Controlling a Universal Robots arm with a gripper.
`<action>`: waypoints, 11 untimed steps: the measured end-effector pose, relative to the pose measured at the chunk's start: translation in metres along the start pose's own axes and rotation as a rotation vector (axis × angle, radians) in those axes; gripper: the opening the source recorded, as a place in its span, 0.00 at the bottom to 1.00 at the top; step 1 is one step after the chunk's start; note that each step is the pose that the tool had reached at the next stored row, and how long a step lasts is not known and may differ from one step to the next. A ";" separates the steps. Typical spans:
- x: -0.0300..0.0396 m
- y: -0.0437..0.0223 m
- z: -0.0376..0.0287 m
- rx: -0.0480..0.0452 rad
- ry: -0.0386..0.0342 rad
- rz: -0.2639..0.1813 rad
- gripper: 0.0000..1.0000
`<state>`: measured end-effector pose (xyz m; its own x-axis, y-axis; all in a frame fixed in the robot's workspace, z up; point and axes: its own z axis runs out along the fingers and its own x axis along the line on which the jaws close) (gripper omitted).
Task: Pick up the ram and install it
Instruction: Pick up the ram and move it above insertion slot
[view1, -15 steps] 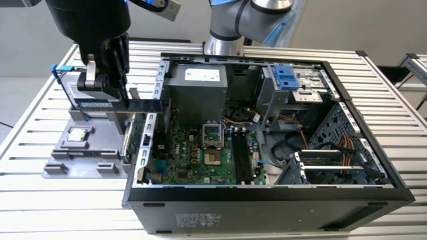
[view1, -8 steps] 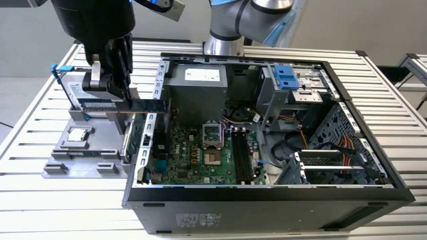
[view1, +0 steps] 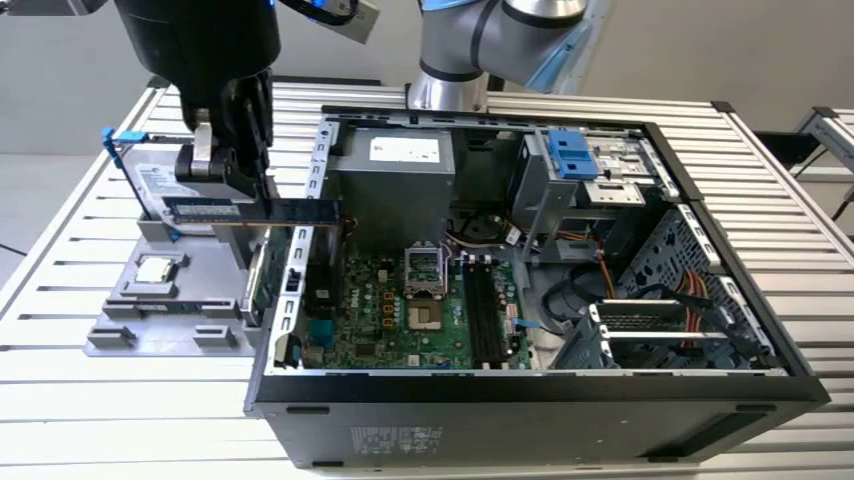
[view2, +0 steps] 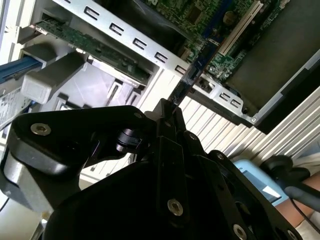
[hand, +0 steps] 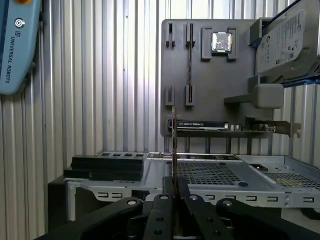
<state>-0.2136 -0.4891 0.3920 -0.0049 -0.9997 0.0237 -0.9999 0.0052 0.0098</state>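
Slatted table — ram in tool

The ram, a long, thin blue-green stick, is held lifted, level and on edge, clamped near its middle by the tool. One end is carried over the case wall. It is seen edge-on in both wrist views.

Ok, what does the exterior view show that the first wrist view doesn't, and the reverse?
Exterior view: the open case's motherboard with its memory slots, and the power supply. First wrist view: a light-blue pendant. Both: the ram clamped in the jaws, the grey parts tray and the processor on it.
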 end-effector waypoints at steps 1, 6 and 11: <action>0.0000 -0.0007 0.0000 -0.0001 0.0000 0.000 0.00; 0.0000 -0.0042 -0.0001 -0.0004 0.0001 0.000 0.00; 0.0000 -0.0075 -0.0001 -0.0006 0.0001 0.000 0.00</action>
<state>-0.2061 -0.4891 0.3921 -0.0050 -0.9997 0.0238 -0.9999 0.0052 0.0104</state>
